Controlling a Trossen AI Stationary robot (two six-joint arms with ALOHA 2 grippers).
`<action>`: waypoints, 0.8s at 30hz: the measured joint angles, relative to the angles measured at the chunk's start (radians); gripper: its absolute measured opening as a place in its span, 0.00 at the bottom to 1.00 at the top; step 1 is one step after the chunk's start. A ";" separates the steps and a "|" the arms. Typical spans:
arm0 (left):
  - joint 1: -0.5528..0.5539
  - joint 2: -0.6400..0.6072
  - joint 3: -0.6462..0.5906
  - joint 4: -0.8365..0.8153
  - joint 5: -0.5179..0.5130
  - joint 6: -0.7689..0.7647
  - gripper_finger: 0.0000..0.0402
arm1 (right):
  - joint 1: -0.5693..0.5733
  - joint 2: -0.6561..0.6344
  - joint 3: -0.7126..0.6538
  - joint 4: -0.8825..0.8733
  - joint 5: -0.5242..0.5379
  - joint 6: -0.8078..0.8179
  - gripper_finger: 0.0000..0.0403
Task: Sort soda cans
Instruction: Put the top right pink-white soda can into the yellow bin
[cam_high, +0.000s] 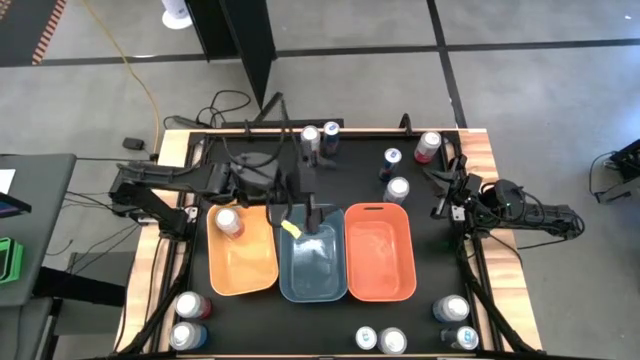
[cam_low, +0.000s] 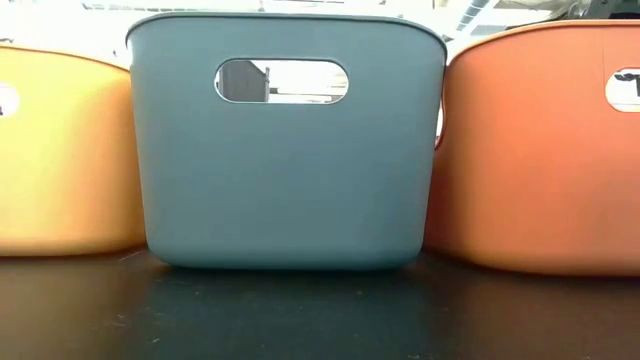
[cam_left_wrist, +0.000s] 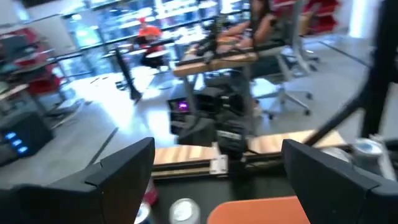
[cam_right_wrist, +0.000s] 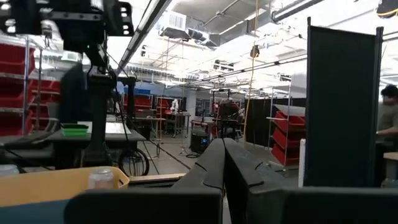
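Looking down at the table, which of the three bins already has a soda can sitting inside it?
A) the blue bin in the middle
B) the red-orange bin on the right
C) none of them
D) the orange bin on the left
D: from above, one silver-topped can stands in the far corner of the orange bin; no can shows in the other two.

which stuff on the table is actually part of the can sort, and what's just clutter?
Part of the job:
- soda cans, e.g. one in the orange bin, far-edge ones, near-corner ones
- orange bin, blue bin, red-orange bin
- left hand, open over the blue bin; right hand, shut, parked at the right edge

Lying about:
- cables at the far edge
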 joint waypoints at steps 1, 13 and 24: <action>-0.001 0.012 0.000 0.003 0.018 0.002 0.86 | 0.000 0.000 0.000 -0.001 0.000 0.003 0.05; 0.000 0.043 0.000 -0.190 0.028 -0.089 0.86 | 0.001 0.000 0.000 -0.005 0.000 0.045 0.05; 0.002 0.044 0.000 -0.214 0.022 -0.206 0.86 | 0.001 0.000 0.000 0.014 0.000 0.048 0.05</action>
